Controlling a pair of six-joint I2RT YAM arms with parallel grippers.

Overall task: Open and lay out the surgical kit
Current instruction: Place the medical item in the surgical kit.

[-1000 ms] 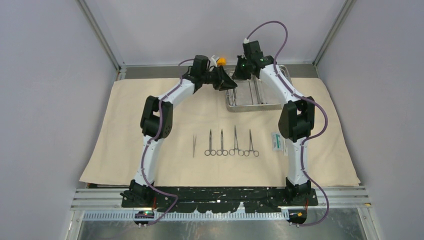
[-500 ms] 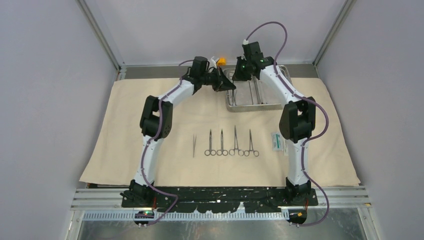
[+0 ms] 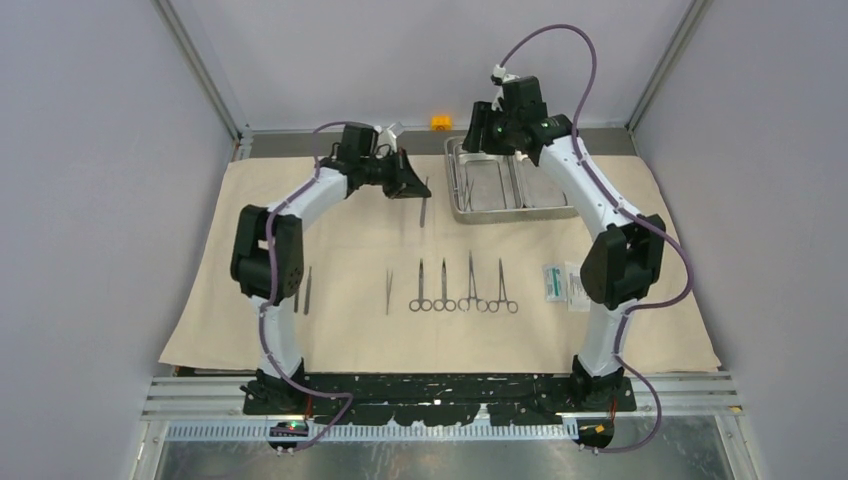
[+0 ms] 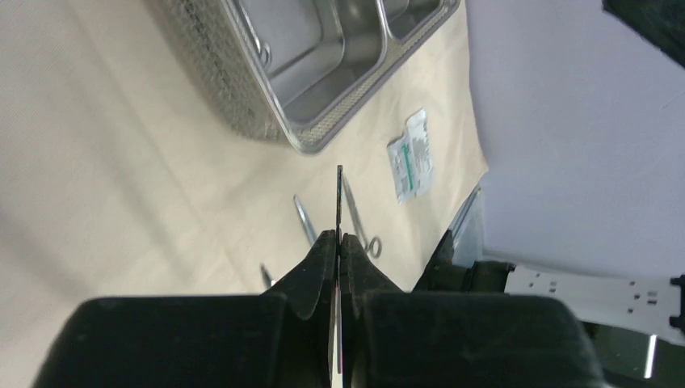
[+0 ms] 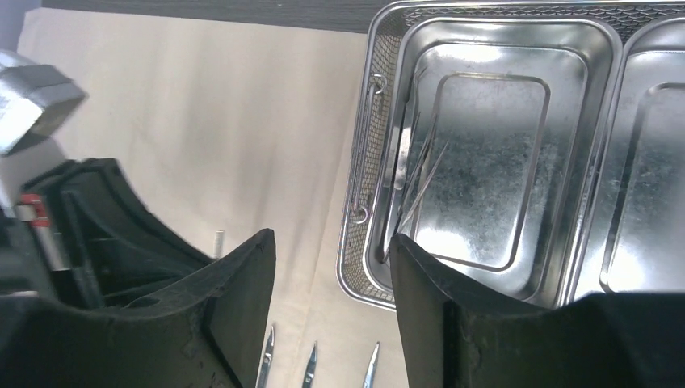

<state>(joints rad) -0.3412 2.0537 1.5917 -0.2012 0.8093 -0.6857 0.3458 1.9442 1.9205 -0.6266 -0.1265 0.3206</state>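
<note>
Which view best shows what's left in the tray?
Right wrist: slim steel instruments lean along the left compartment of the tray, close up. Top external shows only faint slivers; left wrist catches the tray's corner, contents unclear.

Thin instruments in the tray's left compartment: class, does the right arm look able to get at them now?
Probably yes. The right gripper hangs open above the thin instruments in the steel tray, nothing between; the left gripper, shut on a straight handle, is off over the cloth.
</note>
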